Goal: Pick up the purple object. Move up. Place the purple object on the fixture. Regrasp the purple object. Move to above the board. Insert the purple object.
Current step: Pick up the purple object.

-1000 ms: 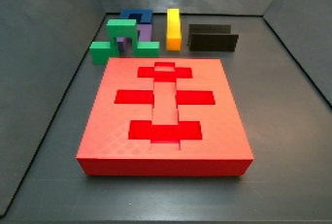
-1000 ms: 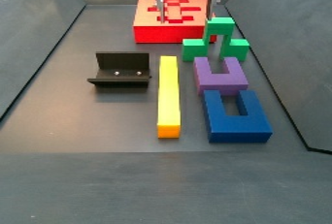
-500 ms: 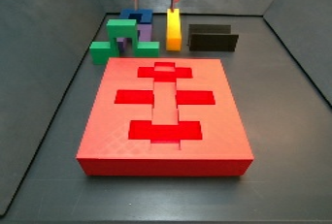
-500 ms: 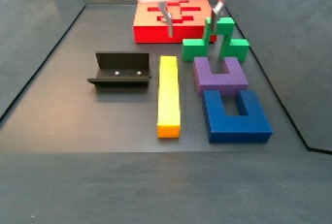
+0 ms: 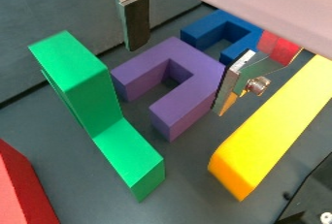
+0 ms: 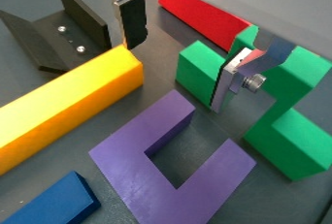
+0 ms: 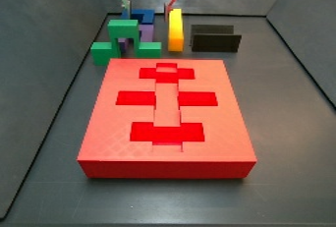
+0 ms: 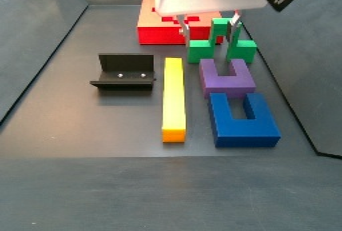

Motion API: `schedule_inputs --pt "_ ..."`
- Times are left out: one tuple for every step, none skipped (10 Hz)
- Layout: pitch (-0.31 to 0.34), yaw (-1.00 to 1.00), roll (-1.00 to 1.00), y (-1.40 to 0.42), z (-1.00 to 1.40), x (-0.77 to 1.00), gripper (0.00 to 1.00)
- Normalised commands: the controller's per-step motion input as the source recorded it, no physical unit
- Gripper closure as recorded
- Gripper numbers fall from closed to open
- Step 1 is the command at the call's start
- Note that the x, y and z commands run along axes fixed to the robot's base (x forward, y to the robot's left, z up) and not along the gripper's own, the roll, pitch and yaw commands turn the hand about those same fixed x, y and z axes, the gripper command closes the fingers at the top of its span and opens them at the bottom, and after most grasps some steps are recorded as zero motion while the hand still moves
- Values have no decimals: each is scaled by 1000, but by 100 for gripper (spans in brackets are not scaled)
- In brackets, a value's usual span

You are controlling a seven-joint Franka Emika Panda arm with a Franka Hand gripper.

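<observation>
Two silver-plate fingers [image 5: 135, 19] of gripper [image 5: 182, 58] spread open, empty, above dark purple U-shaped block [image 5: 166, 84], between green block [image 5: 91, 102] and yellow bar [image 5: 274, 121].

Purple object [image 5: 169, 84], green block [image 5: 97, 102], yellow bar [image 5: 273, 121], blue block [image 5: 220, 32], red board [image 7: 168, 113], black fixture [image 8: 123, 73], silver-fingered tool [image 5: 182, 53]

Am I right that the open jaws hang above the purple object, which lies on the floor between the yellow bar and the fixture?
Not quite. The gripper is open above the purple object, but in a side view that piece lies between the green block and the blue block, beside the yellow bar. The fixture stands on the bar's far side.
</observation>
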Motion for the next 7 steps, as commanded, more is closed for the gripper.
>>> schedule_inputs --pt "20 -309 21 -69 -237 -43 0" --pt "34 -257 31 -71 -194 -100 0" --pt "47 -234 61 -63 -154 -266 0" --pt "49 -266 67 -40 -157 -320 0" --pt "16 -189 39 -6 -174 -294 0" --pt "0 0 4 0 -109 -123 0" --pt "0 0 0 29 -146 34 0"
